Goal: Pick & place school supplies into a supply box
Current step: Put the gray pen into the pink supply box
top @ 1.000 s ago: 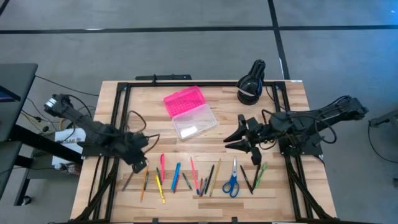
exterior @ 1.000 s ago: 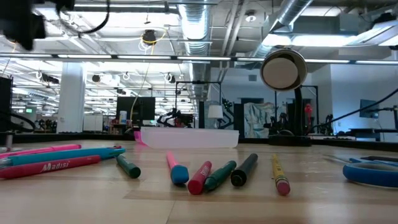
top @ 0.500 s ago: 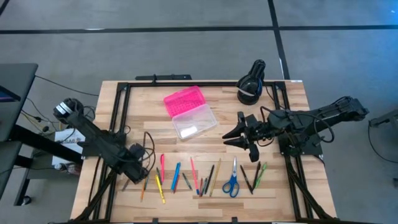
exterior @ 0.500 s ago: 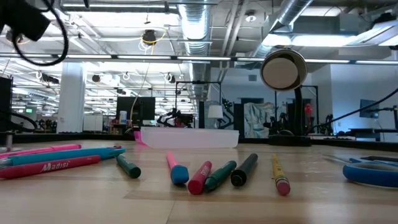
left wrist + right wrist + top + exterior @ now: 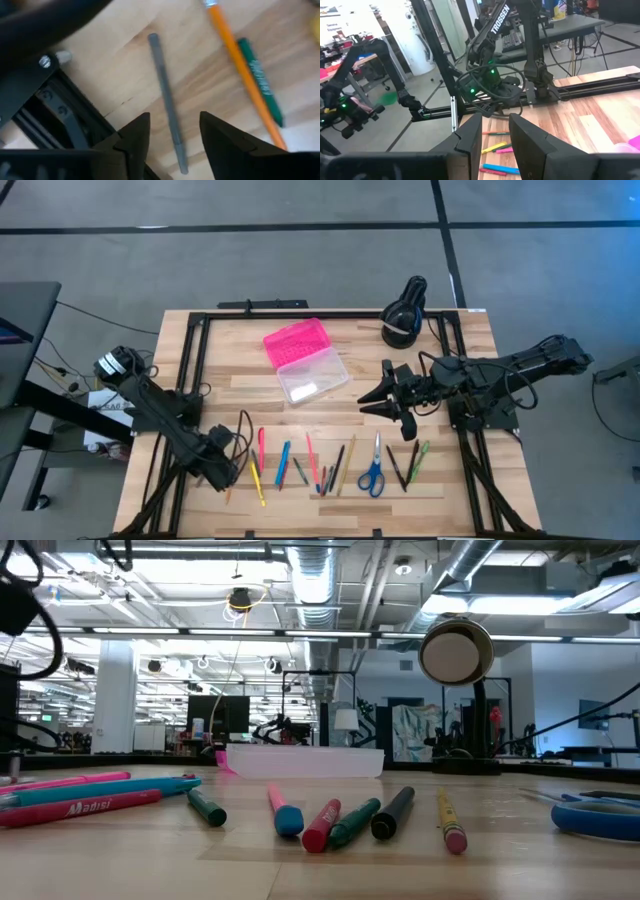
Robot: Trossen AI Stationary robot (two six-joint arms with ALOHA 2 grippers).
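The pencils and pens (image 5: 310,465) lie in a row along the table's near side, with the blue-handled scissors (image 5: 372,472) toward the right end. The supply box lies open farther back, its pink lid (image 5: 296,341) hinged to the clear base (image 5: 312,376). My left gripper (image 5: 224,477) is low over the row's left end. It is open, its fingers on either side of a grey pencil (image 5: 167,100) that lies flat on the wood; an orange pencil (image 5: 235,55) and a green pen (image 5: 260,82) lie beside it. My right gripper (image 5: 365,402) hangs open right of the box.
A black round device (image 5: 404,310) stands at the table's far right. Black frame rails run along the table's left side (image 5: 55,115) and right side (image 5: 470,450). In the low view the pens (image 5: 330,820) fill the foreground and the box (image 5: 300,760) sits behind them.
My left gripper has moved toward the table's near edge and come down over the left end of the pencil row. The pencils, scissors and box have stayed where they were.
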